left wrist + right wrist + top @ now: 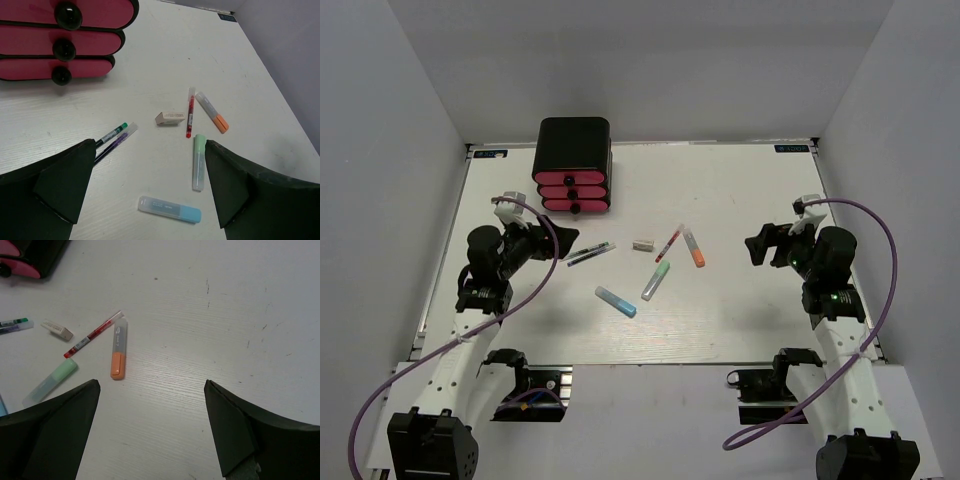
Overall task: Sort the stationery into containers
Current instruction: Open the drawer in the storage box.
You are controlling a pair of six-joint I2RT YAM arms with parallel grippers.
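Observation:
The black cabinet with three shut pink-red drawers stands at the far left of the table. In the middle lie two thin dark pens, a small eraser, a red-white pen, an orange-ended marker, a green-ended marker and a blue-ended marker. My left gripper is open and empty, just left of the dark pens. My right gripper is open and empty, right of the orange marker.
The white table sits between grey walls on three sides. Its near edge runs in front of the arm bases. Purple cables loop beside each arm.

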